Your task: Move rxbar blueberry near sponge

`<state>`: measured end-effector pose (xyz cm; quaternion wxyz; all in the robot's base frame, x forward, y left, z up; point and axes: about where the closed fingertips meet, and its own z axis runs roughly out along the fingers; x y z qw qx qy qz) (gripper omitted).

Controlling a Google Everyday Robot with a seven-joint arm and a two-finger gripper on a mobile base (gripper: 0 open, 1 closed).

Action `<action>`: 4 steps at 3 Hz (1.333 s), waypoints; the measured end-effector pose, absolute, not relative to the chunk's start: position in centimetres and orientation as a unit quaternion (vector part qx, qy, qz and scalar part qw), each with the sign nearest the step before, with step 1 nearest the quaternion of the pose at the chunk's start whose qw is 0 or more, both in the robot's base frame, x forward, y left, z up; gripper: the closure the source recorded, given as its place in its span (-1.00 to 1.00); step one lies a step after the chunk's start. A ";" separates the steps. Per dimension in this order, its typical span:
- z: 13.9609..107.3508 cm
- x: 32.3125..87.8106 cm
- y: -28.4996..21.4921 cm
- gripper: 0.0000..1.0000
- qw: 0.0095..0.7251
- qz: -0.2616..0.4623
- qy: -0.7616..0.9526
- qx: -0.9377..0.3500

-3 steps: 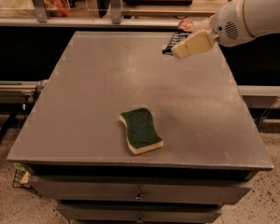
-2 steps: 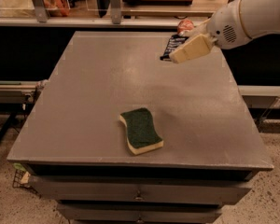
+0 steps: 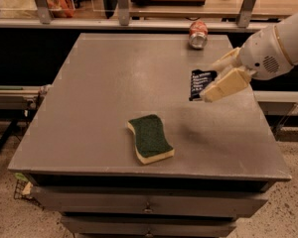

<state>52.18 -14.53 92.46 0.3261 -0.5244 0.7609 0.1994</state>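
The sponge (image 3: 150, 138), dark green on top with a pale yellow base, lies on the grey table (image 3: 99, 93) near its front edge. My gripper (image 3: 214, 81) comes in from the right and is shut on the rxbar blueberry (image 3: 199, 83), a dark navy wrapper with white lettering. It holds the bar above the table, to the right of and behind the sponge, well apart from it. The gripper's cream fingers (image 3: 224, 85) cover the bar's right side.
A red and silver can (image 3: 198, 33) lies on its side at the table's back edge. A shelf with posts runs behind the table. The white arm (image 3: 280, 48) fills the upper right. Drawers sit under the tabletop.
My gripper has carried the bar from near the can at the back of the table forward and down, closer to the sponge. The sponge and can have not moved.
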 end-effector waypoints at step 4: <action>84.5 45.1 -11.2 0.04 0.223 0.274 0.734 -0.581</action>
